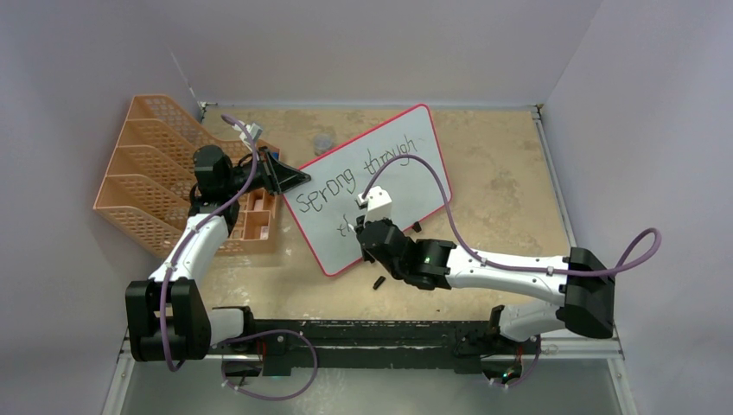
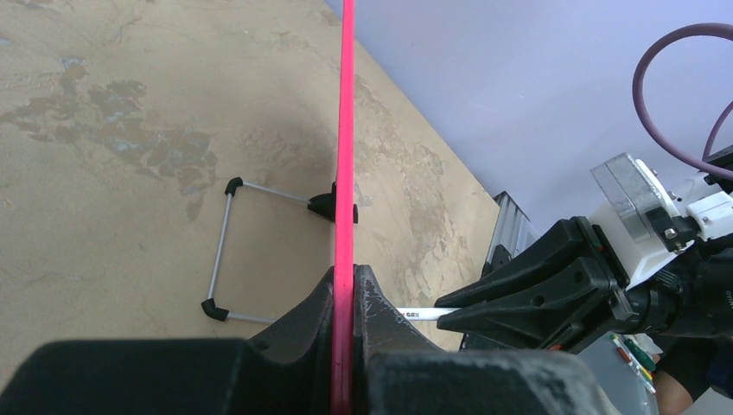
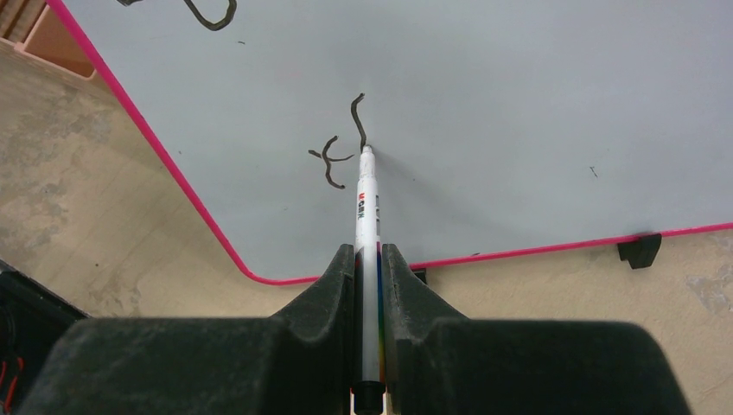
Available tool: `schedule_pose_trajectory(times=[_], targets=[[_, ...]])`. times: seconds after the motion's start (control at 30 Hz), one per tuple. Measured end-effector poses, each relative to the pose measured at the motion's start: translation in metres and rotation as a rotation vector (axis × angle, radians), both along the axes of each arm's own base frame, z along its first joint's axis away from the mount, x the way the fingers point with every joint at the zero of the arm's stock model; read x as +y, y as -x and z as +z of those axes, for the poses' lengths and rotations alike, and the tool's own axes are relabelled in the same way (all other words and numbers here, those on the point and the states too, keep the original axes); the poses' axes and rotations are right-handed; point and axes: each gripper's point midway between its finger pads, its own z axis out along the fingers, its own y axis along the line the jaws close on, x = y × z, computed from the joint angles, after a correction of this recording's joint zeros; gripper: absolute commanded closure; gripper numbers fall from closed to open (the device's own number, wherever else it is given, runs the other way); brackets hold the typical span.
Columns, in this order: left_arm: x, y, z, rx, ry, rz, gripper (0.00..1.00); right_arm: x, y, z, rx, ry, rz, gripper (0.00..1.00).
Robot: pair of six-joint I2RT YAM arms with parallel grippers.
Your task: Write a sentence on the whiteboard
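Observation:
The whiteboard (image 1: pixel 398 156) with a pink frame stands tilted mid-table. On it the sentence (image 1: pixel 346 181) reads "Serong through", with the first strokes of a second line (image 3: pixel 341 147) below. My left gripper (image 1: pixel 290 179) is shut on the board's left edge (image 2: pixel 346 130), seen edge-on in the left wrist view. My right gripper (image 1: pixel 363 226) is shut on a white marker (image 3: pixel 367 216). The marker's tip touches the board at the bottom of the latest stroke. The right gripper and marker also show in the left wrist view (image 2: pixel 553 294).
An orange mesh file rack (image 1: pixel 151 173) lies at the left, with a small orange tray (image 1: pixel 255 216) beside it. A black cap (image 1: pixel 379 282) lies on the table near the board's lower corner. The board's wire foot (image 2: pixel 225 251) stands behind it. Walls enclose the table.

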Motion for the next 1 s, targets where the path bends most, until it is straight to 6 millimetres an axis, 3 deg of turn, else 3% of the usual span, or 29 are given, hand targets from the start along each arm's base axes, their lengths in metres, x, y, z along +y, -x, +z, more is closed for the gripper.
schedule_pose_trajectory(times=[1.0], targets=[[0.0001,-0.0003,-0.0001,0.000,0.000,0.002,1.00,-0.0072,-0.0077,-0.0029,-0.004,0.012,-0.041,1.00]])
